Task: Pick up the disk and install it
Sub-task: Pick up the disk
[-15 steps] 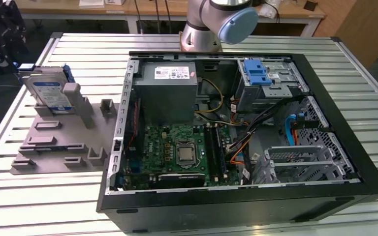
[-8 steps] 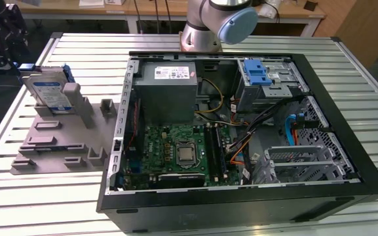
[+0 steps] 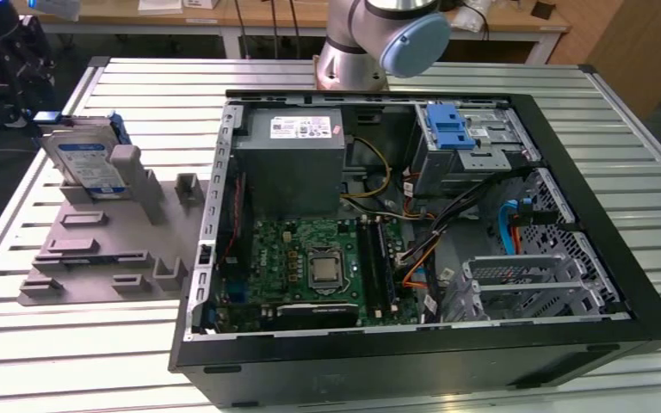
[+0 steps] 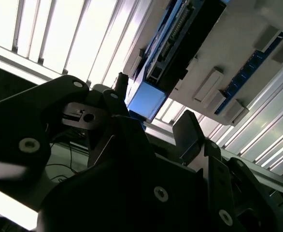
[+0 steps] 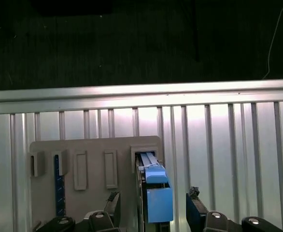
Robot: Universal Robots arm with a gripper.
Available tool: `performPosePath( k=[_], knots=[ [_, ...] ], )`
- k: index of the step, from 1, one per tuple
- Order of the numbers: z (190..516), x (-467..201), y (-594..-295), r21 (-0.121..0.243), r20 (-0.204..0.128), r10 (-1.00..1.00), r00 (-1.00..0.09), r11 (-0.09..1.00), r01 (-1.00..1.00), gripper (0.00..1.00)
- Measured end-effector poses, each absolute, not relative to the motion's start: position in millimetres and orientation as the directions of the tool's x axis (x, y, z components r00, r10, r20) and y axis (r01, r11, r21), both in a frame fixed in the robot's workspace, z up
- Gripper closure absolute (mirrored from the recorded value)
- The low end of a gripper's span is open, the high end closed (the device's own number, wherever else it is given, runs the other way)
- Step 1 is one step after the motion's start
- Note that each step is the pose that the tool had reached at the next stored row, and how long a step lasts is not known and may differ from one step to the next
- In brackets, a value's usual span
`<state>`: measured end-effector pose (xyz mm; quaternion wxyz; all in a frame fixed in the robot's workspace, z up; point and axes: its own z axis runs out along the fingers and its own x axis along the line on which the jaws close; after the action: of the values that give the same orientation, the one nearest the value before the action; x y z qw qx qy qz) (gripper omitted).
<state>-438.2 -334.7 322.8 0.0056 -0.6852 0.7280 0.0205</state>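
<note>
Table: we see a slatted metal table [image 3: 606,86] carrying everything.
Computer case: the computer case [image 3: 423,342] lies open on its side, well apart from the disk.
Holder: a grey slotted holder [image 3: 101,249] sits beside the case, on the exterior view's left.
Disk: the disk [image 3: 89,163] stands upright in a slot at the far end of the holder, not yet lifted.
Gripper: in the first wrist view the gripper [image 5: 153,200] straddles the disk's blue-railed edge.
Fingers: the fingers [image 5: 113,203] are spread wide, one on each side, gripping nothing; we see a gap on both sides.
Step in hand: we judge this to be the grasp.
Doing it well: we would keep the disk centred between the jaws and square to them, close on its flat faces, and pull in line with the slot so it does not bind.
Labels: the disk bears a white-and-blue label and the power-supply box [image 3: 290,172] a white sticker; we cannot read the print on either.
</note>
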Motion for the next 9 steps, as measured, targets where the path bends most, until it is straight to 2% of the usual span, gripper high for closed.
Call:
performPosePath(
  k=[7, 8, 9],
  knots=[
    [310.1, -438.6, -334.1, 0.022, -0.036, -0.997, -0.061, 0.06, -0.998, 0.37],
    [308.4, -438.7, -334.1, 0.022, -0.036, -0.997, -0.061, 0.06, -0.998, 0.44],
    [306.5, -438.9, -334.1, 0.022, -0.036, -0.998, -0.061, 0.06, -0.998, 0.44]
  ],
)
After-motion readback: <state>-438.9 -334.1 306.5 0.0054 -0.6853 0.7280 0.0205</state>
